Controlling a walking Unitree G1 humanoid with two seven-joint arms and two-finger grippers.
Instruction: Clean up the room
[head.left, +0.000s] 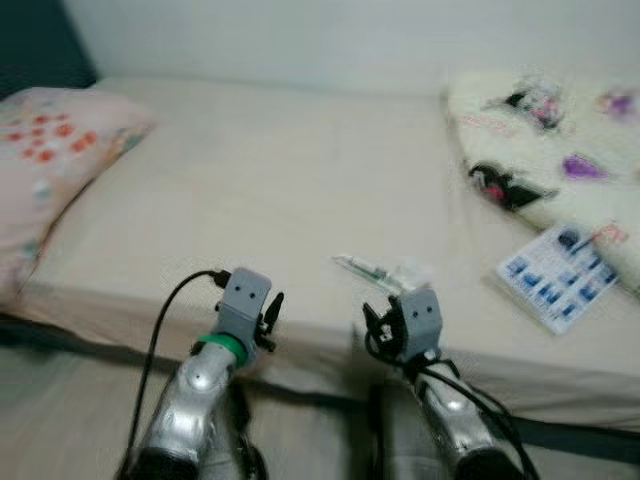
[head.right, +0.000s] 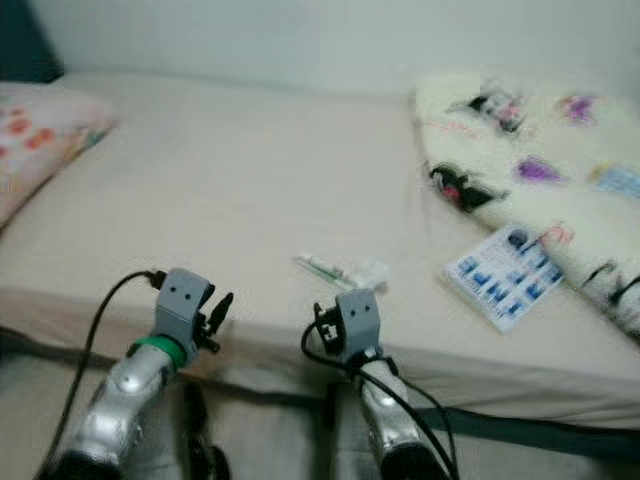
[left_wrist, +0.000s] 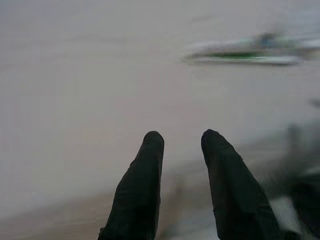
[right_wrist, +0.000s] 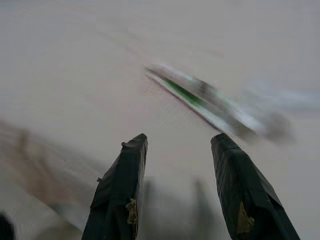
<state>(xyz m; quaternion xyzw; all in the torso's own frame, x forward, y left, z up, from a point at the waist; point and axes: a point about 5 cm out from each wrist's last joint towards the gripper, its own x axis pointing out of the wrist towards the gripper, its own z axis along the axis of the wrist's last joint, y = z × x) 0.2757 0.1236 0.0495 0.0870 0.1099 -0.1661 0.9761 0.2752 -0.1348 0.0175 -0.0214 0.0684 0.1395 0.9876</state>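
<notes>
White and green pens lie on the beige bed sheet (head.left: 260, 190) near the bed's front edge. My right gripper (right_wrist: 180, 140) is open and hovers just short of the pens (right_wrist: 200, 100), with nothing between its fingers. My left gripper (left_wrist: 182, 140) is open with a narrower gap. It hangs over the sheet near the bed's edge, and the pens lie further off to its right. In the left eye view both wrists, left (head.left: 245, 300) and right (head.left: 415, 318), are raised side by side at the front of the bed.
A pink flowered pillow (head.left: 45, 160) lies at the bed's left end. A fluffy cream blanket with printed figures (head.left: 560, 150) covers the right side, with a blue and white book at its edge. A white wall (head.left: 300, 40) stands behind the bed.
</notes>
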